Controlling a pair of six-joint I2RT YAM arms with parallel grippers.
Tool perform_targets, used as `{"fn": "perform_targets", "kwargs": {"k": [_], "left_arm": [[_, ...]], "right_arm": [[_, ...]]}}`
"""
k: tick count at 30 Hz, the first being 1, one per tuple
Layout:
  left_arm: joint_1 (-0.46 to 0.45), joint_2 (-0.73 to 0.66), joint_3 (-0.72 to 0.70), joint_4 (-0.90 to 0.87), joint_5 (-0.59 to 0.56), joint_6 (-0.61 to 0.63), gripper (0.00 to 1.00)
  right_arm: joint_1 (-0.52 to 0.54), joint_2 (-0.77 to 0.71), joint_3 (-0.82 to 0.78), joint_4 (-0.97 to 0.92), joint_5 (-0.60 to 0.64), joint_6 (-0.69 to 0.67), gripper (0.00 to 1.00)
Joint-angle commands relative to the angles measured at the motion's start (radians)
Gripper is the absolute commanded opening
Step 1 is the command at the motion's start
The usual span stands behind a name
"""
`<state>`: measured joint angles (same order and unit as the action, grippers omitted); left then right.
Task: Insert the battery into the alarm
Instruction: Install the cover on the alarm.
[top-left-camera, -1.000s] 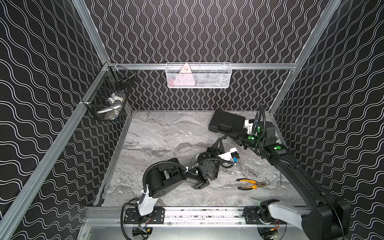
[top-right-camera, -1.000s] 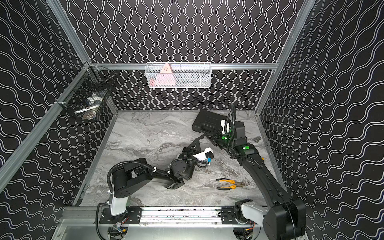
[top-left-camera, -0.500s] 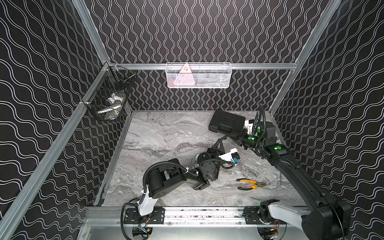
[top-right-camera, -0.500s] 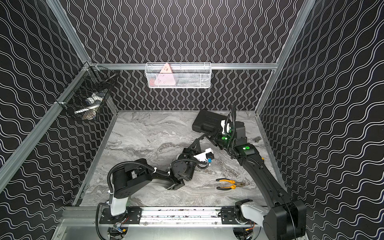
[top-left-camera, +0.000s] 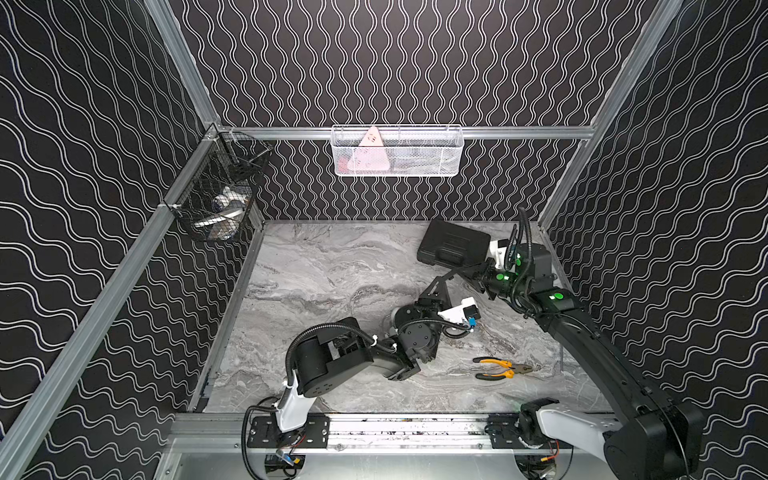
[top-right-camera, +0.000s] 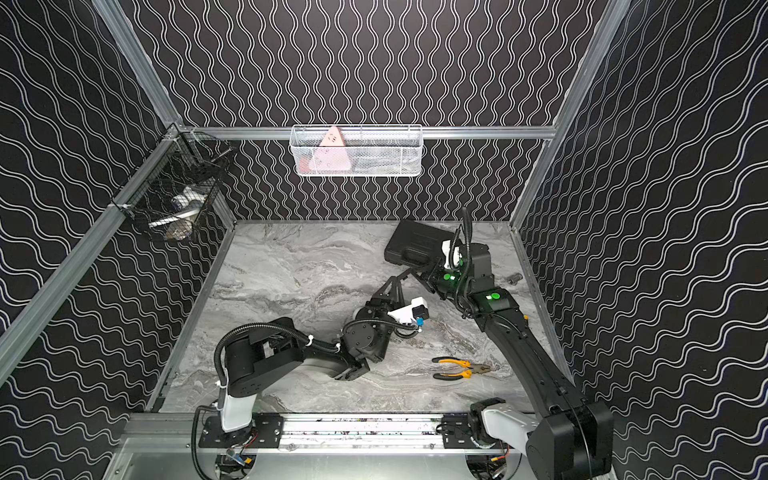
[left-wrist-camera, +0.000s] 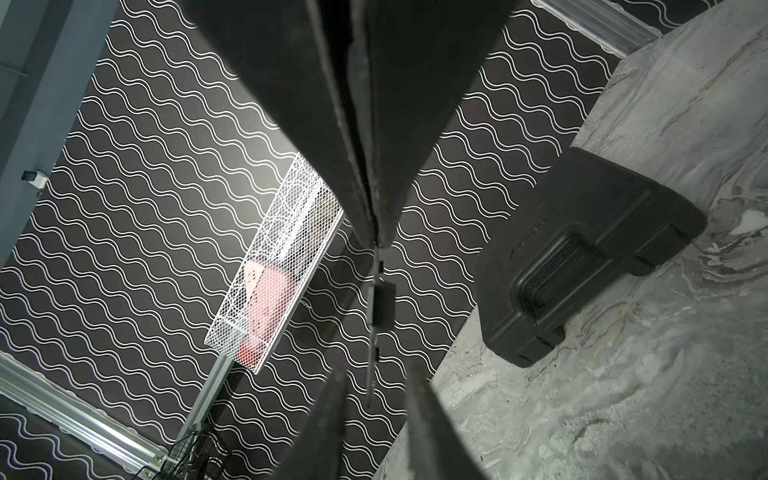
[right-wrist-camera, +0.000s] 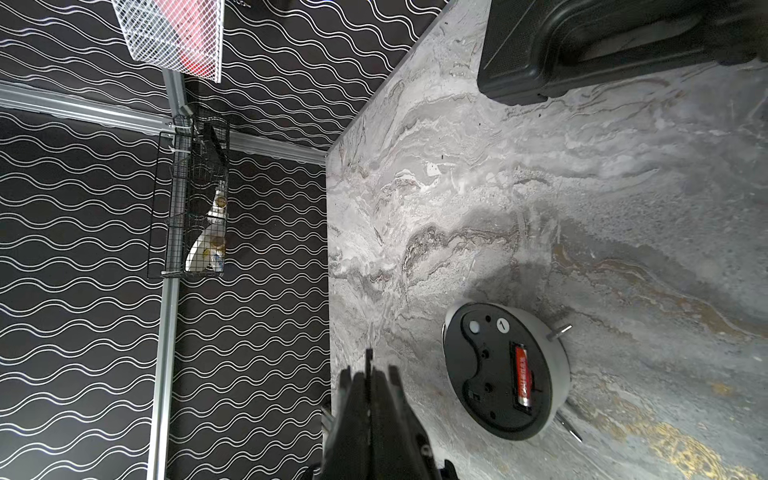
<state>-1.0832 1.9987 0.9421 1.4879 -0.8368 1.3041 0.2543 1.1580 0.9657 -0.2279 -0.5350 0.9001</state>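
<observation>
The battery is in! The red cell lies lengthwise in the slot of the black back panel, with the alarm face down on the marble table, so the main job looks done from here. Whether the cell sits fully down against its contacts I can't tell, and the thin cover is still off. What seems left is fitting the cover over the battery. The right gripper hangs beside the clock, fingers pressed together on the thin cover. The left gripper points up toward the back wall with nothing in it that I can see, and its jaws are parted. Now the containers: the white mesh basket on the back rail holds a pinkish triangular piece. The black wire basket on the side wall holds white odds and ends too small to name. The black case sits closed at the back of the table.
</observation>
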Motion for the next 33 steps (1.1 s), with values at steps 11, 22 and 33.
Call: {"fn": "perform_targets", "kwargs": {"k": [11,22,33], "left_arm": [[-0.054,-0.035,-0.068,0.054,-0.033,-0.069,0.8],[-0.179,-0.254,-0.292,-0.282,-0.149,-0.429,0.98],[0.023,-0.709,-0.344,-1.139,0.243,-1.158,0.99]], "right_arm": [[0.001,0.002,0.04,-0.034,0.081,-0.053,0.0],[-0.049,0.098,0.119,-0.129,0.08,-0.262,0.0],[-0.082,0.287,0.269,-0.359,-0.203,-0.57,0.0]]}}
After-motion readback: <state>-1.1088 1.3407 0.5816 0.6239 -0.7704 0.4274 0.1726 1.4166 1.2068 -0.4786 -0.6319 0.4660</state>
